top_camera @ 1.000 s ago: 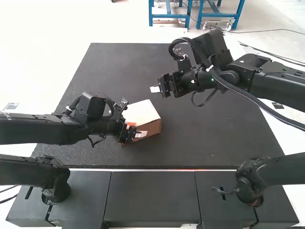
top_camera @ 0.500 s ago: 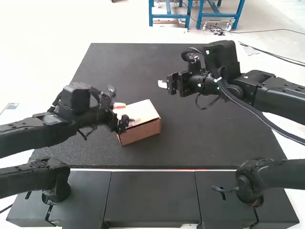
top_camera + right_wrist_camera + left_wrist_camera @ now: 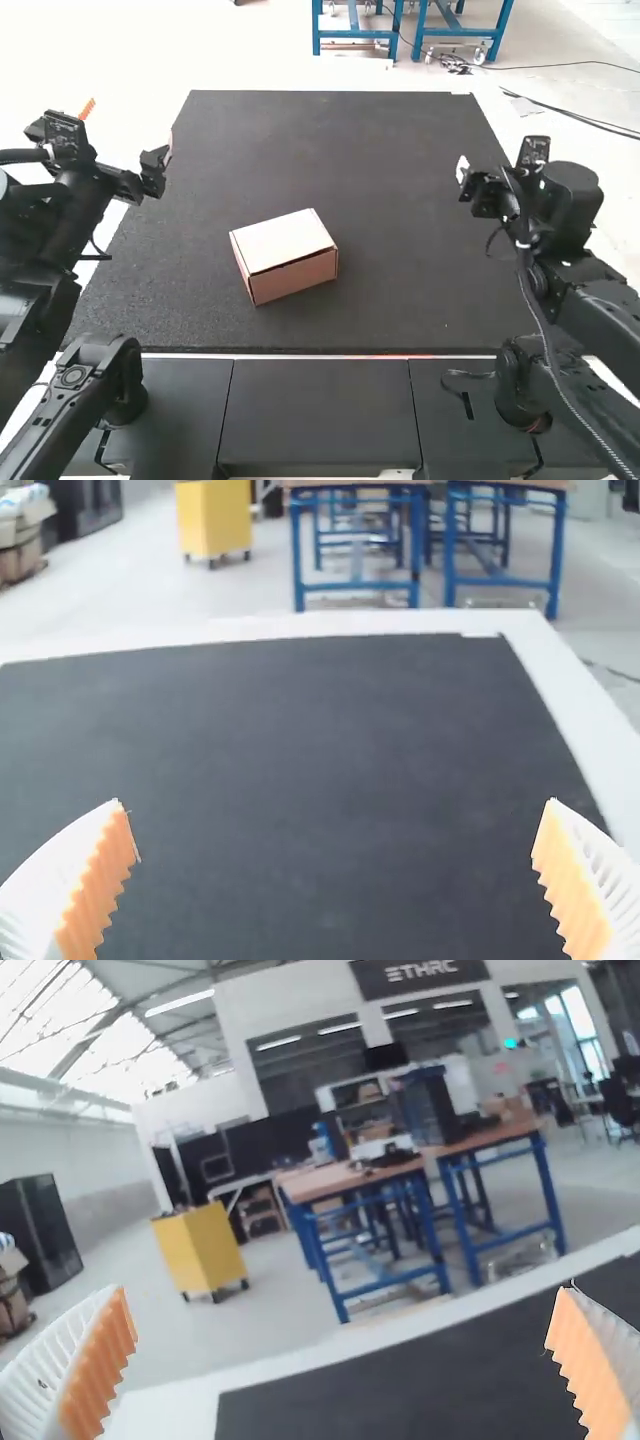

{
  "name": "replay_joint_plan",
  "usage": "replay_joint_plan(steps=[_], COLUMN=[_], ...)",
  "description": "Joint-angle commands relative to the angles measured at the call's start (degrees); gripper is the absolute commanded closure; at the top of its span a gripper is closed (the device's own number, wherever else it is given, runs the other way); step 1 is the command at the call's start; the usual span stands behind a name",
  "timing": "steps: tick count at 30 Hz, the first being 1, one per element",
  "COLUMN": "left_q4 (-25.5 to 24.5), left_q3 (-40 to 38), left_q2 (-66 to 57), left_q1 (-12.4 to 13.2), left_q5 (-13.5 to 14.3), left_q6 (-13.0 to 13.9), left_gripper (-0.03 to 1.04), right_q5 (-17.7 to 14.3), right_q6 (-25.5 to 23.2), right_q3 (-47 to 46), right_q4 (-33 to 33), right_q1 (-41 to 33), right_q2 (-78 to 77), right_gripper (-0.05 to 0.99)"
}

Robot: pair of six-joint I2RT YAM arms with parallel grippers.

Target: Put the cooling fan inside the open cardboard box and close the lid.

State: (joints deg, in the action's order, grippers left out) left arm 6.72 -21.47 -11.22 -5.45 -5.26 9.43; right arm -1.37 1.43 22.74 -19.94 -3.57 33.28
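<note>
The cardboard box rests on the black mat near its middle, lid flaps down flat, so its inside is hidden. My left gripper is raised off the mat's left edge, well away from the box. It is open and holds nothing, its orange-padded fingers spread wide in the left wrist view. My right gripper hangs over the mat's right edge, also far from the box. It too is open and bare, as its fingers show in the right wrist view.
The mat's far edge meets a white floor, with blue-legged benches and a yellow cart in the room beyond. Black base plates line the near edge of the table.
Both arms have pulled back from the box to their own sides. The left gripper has come off the box's front flap, and the lid now lies shut.
</note>
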Motion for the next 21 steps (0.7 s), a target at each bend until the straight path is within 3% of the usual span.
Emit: replay_joint_plan(steps=[1,5,7,11,14,21], left_q4=[1.80,2.60,2.33,2.51,3.74,2.60], left_q3=[2.93,5.65,6.97,10.75,11.98,13.39], left_q2=[1.12,3.58,5.42,9.55,10.34,9.47], left_q1=[2.64,3.70,3.61,3.61,3.70,3.70], left_q5=[2.80,-0.46,-2.04,-3.71,-4.59,-9.95], left_q6=[0.24,-1.26,-1.96,-2.22,-2.58,-2.58], left_gripper=[0.04,0.04,0.04,0.04,0.04,0.04], right_q5=[8.31,15.43,15.60,12.18,16.57,21.32], right_q6=[1.03,1.03,1.29,1.38,1.38,2.79], right_q3=[-3.14,-7.80,-9.91,-15.45,-17.03,-21.25], right_q4=[-2.03,-2.64,-2.82,-5.28,-1.41,2.19], right_q1=[8.50,16.05,17.37,17.37,17.02,12.89], right_q2=[-3.13,-9.63,-13.06,-20.27,-25.19,-31.96], right_gripper=[0.02,0.02,0.02,0.02,0.02,0.02])
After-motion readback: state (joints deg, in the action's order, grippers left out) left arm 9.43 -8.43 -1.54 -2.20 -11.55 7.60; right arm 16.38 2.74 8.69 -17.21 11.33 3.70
